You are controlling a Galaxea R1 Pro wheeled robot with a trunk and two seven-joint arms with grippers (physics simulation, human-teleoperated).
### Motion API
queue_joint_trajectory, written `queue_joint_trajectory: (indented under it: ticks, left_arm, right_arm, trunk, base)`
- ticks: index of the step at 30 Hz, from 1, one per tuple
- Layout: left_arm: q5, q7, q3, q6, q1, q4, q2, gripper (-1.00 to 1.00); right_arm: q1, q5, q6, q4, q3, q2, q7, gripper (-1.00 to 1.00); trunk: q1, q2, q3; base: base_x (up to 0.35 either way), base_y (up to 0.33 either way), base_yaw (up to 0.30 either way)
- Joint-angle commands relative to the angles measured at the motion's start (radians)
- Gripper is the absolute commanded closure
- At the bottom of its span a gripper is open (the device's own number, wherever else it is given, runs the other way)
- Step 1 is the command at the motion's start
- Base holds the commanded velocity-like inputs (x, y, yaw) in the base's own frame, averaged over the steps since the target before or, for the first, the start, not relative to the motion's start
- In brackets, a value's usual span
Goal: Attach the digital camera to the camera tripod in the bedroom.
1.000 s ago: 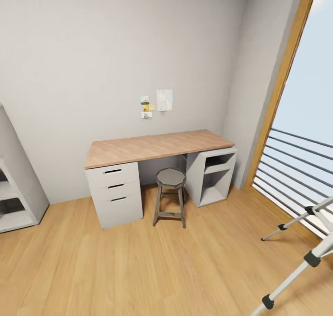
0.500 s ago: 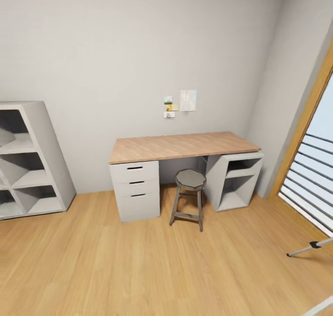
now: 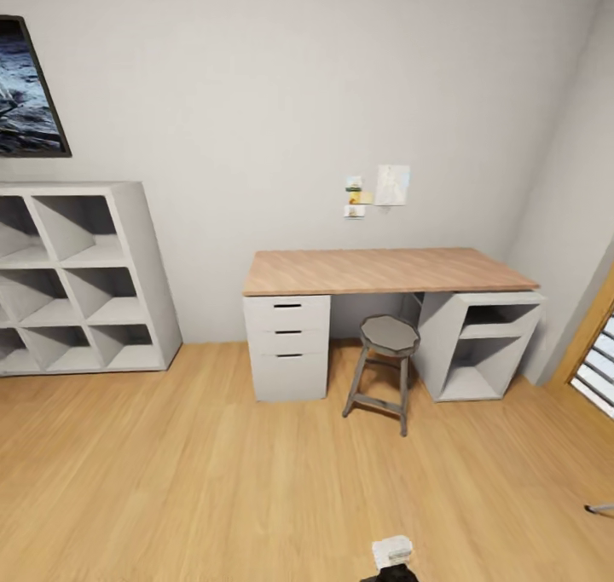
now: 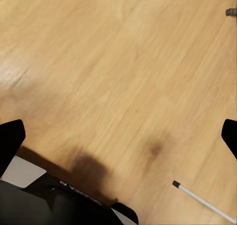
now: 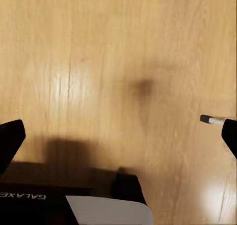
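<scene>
The digital camera is out of view. Of the camera tripod, a grey leg tip [image 3: 602,508] pokes in at the right edge of the head view. A thin pale leg with a black foot [image 4: 198,198] lies over the floor in the left wrist view, and a similar tip [image 5: 211,119] is in the right wrist view. My left gripper [image 4: 121,136] hangs open over bare wooden floor, holding nothing. My right gripper [image 5: 121,136] is also open and empty above the floor.
Against the white wall stands a desk with a wooden top [image 3: 384,269], white drawers [image 3: 287,346] and an open side unit [image 3: 482,343]. A grey stool [image 3: 385,371] stands before it. A grey cube shelf [image 3: 77,279] and a dark picture [image 3: 26,88] are at the left. A window frame [image 3: 588,343] is at the right.
The whole head view has swung left: the desk and stool slid right, the shelf and picture came in, and the tripod legs and window mostly slipped out at the right.
</scene>
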Motion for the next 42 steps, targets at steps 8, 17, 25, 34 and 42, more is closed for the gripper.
queue_joint_trajectory:
  ticks: [8, 17, 25, 34, 42]
  left_arm:
    - [0.014, -0.002, 0.065, -0.003, 0.016, -0.007, -0.003, -1.0]
    - [0.086, 0.0, 0.11, -0.006, 0.023, -0.006, -0.003, -1.0]
    - [0.112, 0.0, 0.143, -0.007, 0.029, -0.004, -0.003, -1.0]
    - [0.114, 0.0, 0.166, -0.007, 0.033, -0.001, -0.004, -1.0]
    - [0.115, 0.0, 0.169, -0.007, 0.035, 0.0, -0.005, -1.0]
  right_arm:
    - [-0.013, 0.009, 0.159, -0.214, 0.005, 0.0, 0.004, -1.0]
    - [-0.014, 0.009, 0.252, -0.32, 0.026, 0.0, 0.098, -1.0]
    - [-0.007, 0.009, 0.277, -0.343, 0.11, 0.0, 0.128, -1.0]
    - [-0.006, 0.009, 0.278, -0.346, 0.119, 0.0, 0.131, -1.0]
    - [-0.005, 0.009, 0.278, -0.346, 0.121, 0.0, 0.131, -1.0]
  trunk:
    - [0.0, -0.001, -0.006]
    - [0.0, -0.001, -0.013]
    - [0.0, -0.001, -0.02]
    - [0.0, -0.001, -0.028]
    - [0.0, -0.001, -0.036]
  base:
    - [0.0, 0.0, 0.29]
    - [0.0, 0.0, 0.275]
    - [0.006, 0.0, 0.264]
    - [0.244, 0.0, 0.259]
    - [0.322, 0.0, 0.258]
